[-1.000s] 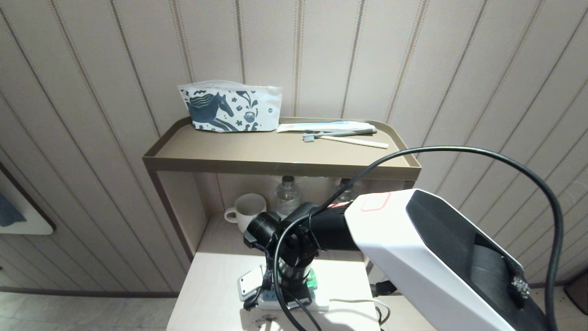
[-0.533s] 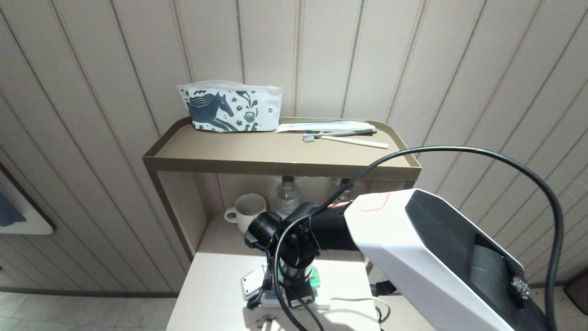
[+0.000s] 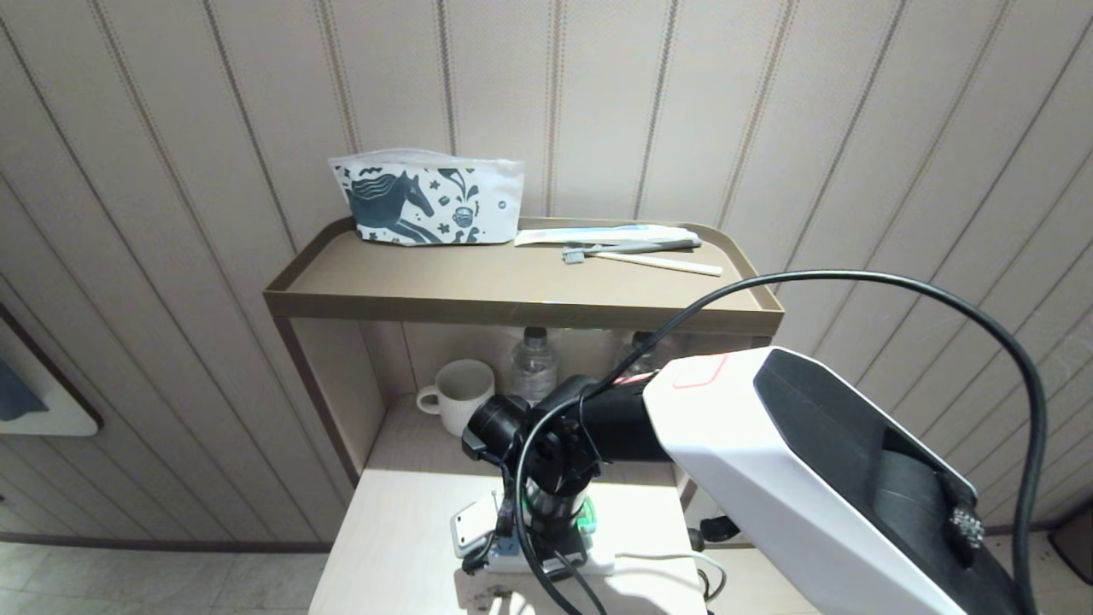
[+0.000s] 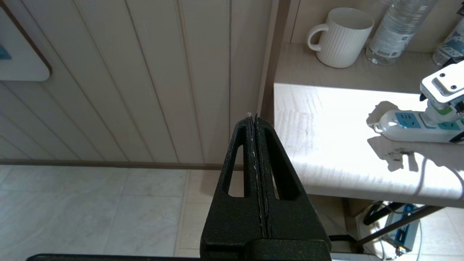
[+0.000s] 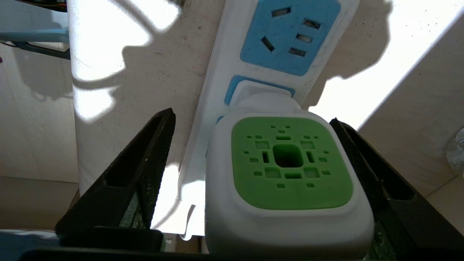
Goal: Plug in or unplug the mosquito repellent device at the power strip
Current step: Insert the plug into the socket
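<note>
Mosquito repellent device (image 5: 290, 188) sits on power strip (image 5: 290, 32) — seemingly plugged.

Your head view looks forward and down at the shelf unit (image 3: 521, 290), far back. Right wrist view sits very close above the power strip (image 5: 290, 40), facing straight down. Left wrist view looks sideways from just above the tabletop level; all three share the strip (image 4: 406, 128) (image 3: 555, 559).

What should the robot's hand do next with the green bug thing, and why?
Probably lift the right gripper straight away. Its fingers stand open around the mosquito repellent device, which sits plugged into the power strip, so the plugging looks done.
</note>
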You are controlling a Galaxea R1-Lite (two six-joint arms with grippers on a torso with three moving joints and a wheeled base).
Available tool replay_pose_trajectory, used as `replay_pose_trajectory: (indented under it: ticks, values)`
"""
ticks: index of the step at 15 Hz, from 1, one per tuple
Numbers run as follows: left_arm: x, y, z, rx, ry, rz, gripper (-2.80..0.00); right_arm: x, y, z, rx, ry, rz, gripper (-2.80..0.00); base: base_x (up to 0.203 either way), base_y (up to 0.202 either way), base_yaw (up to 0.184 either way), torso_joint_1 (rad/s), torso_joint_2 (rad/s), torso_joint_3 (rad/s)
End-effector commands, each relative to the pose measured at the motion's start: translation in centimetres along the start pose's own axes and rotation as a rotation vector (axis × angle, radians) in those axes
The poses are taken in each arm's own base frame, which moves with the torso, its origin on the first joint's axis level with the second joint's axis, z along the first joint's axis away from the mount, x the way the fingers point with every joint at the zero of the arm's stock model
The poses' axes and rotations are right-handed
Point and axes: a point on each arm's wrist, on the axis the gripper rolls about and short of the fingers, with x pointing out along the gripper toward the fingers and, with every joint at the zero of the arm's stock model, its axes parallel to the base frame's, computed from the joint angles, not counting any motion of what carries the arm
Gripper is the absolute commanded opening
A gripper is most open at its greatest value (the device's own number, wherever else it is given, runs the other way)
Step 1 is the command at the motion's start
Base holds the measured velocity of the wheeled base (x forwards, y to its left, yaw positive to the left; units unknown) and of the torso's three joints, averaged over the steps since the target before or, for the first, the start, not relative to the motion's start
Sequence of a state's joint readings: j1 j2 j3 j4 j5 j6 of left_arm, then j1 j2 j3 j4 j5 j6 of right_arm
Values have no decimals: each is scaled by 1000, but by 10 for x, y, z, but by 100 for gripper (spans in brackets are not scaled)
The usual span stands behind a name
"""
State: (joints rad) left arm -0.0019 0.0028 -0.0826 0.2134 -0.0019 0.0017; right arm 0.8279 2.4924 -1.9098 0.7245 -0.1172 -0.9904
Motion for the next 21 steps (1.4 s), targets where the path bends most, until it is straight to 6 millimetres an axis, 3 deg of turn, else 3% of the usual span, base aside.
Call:
replay_pose_trajectory:
  ticks: [1, 21]
  values:
    - [0, 0, 0, 0, 2, -1, -280, -6, -1, 0, -3, -7, -8, 0, 0, 0, 0, 0, 0, 0]
    - [0, 0, 0, 0, 1, 1, -280, 4, 3, 16, -23, -25, -19, 0, 0, 0, 0, 0, 0, 0]
